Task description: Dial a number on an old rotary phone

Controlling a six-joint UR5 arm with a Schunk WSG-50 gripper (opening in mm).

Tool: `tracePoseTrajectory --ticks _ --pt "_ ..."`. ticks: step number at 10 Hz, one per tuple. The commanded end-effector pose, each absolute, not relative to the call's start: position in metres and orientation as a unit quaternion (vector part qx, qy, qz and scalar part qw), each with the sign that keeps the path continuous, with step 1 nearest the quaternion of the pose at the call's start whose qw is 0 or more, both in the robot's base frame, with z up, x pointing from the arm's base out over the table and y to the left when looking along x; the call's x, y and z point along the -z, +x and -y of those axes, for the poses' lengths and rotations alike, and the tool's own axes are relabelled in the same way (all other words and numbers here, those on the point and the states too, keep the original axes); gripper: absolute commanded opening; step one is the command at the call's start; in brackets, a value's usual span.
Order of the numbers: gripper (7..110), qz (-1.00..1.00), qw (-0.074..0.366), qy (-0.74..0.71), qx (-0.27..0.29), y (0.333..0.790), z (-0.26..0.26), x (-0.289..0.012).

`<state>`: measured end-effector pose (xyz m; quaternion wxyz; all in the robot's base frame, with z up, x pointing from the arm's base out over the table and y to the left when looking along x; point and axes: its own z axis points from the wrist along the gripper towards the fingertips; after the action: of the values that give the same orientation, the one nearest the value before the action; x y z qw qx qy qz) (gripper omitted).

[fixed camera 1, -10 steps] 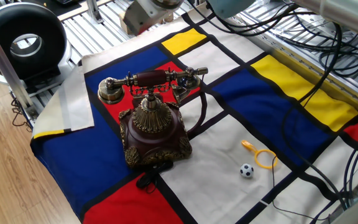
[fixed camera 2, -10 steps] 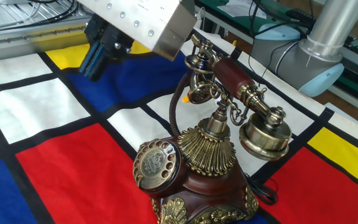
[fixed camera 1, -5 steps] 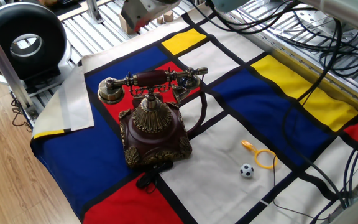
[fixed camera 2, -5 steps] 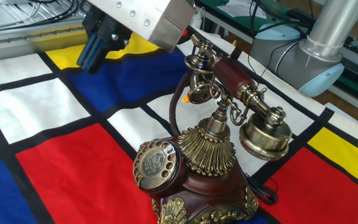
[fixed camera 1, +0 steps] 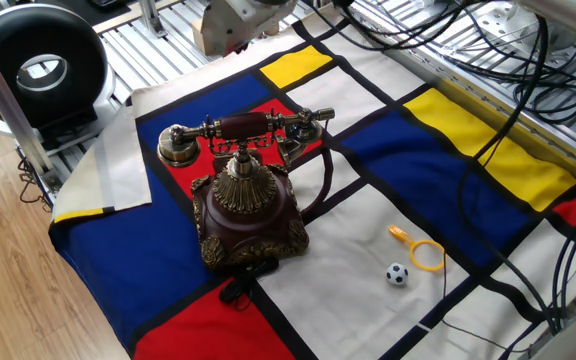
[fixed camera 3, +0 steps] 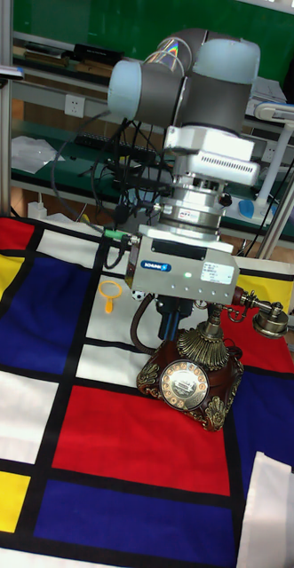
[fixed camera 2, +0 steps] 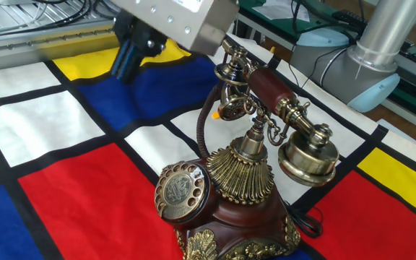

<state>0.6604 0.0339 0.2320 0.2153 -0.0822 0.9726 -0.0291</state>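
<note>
Gripper (fixed camera 2: 130, 59) shifted toward handset (fixed camera 2: 276, 119); jaws' state unclear; handset lies crosswise on cradle.

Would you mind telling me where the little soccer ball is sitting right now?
In one fixed view, the small soccer ball lies on a white patch of the cloth, right of the old rotary phone and just below-left of the yellow ring.

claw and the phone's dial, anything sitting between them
Nothing. In the other fixed view only bare cloth, blue, white and red panels, lies between the claw and the dial of the old rotary phone.
</note>
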Motion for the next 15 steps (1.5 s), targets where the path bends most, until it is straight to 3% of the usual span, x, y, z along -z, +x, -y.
tracePoseTrajectory --ticks 1,2,7,14,15 --pt "7 -0.942 0.288 -0.153 0.084 0.694 -0.021 -0.266" --pt "7 -0.937 0.306 -0.158 0.058 0.7 -0.036 -0.268" --pt "7 -0.926 0.317 -0.198 0.052 0.707 -0.047 -0.26" --pt "7 -0.924 0.281 -0.25 0.064 0.69 -0.03 -0.237" --pt "22 -0.921 0.284 -0.263 0.056 0.69 -0.034 -0.236"
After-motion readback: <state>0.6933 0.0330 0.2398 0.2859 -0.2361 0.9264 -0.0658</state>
